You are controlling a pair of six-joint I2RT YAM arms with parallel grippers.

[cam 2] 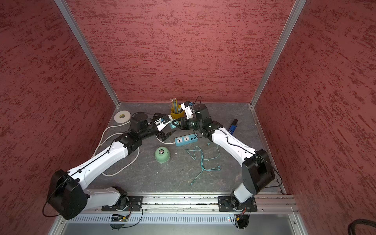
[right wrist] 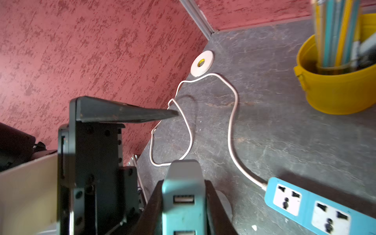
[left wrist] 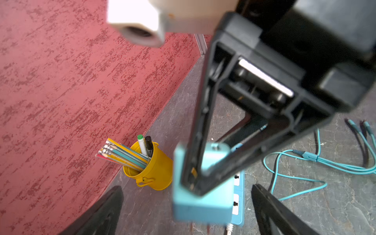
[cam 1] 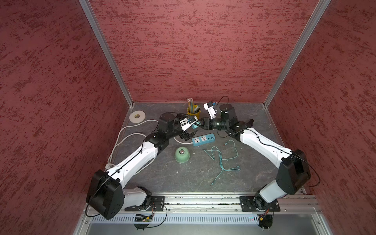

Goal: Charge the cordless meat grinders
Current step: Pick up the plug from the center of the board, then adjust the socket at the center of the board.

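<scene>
The pale mint-green dome, the cordless meat grinder (cam 1: 182, 155) (cam 2: 162, 154), sits on the grey table by itself, in front of the power strip. Neither gripper touches it. Behind it, my right gripper (cam 1: 200, 123) (right wrist: 183, 183) is shut on a small teal plug adapter (left wrist: 201, 207) (right wrist: 183, 211) and holds it above the table, USB ports facing the right wrist camera. My left gripper (cam 1: 189, 136) (left wrist: 187, 187) is open. Its fingers (left wrist: 105, 205) stand wide on either side of the adapter without touching it.
A blue power strip (cam 1: 203, 139) (right wrist: 317, 205) with a white cord (cam 1: 126, 140) lies just behind the dome. A teal charging cable (cam 1: 221, 156) is tangled to the right. A yellow pencil cup (cam 1: 193, 109) and a white tape roll (cam 1: 137, 116) stand near the back wall.
</scene>
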